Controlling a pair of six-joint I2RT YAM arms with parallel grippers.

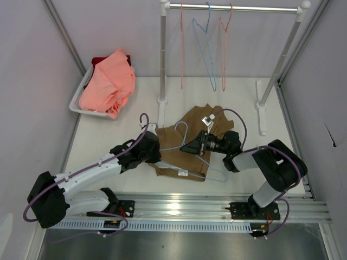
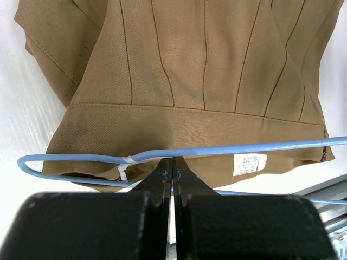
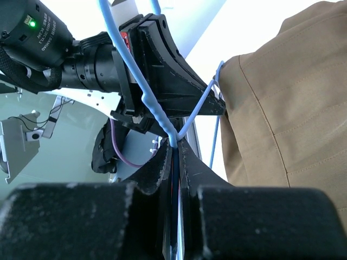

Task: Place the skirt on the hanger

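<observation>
Skirt (image 2: 190, 70): tan, pleated, fine weave; hanger (image 2: 260, 147) thin, pale-blue, held over it.

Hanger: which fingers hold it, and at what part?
Right fingers pinch the hanger where its wires meet at the neck; left fingers pinch the skirt's thin white hanging loop.

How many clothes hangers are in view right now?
4. On the rail: left pink hanger, blue hanger, right pink hanger. The pale blue hanger is held over the skirt, pinched by right gripper. None seem hidden.
</observation>
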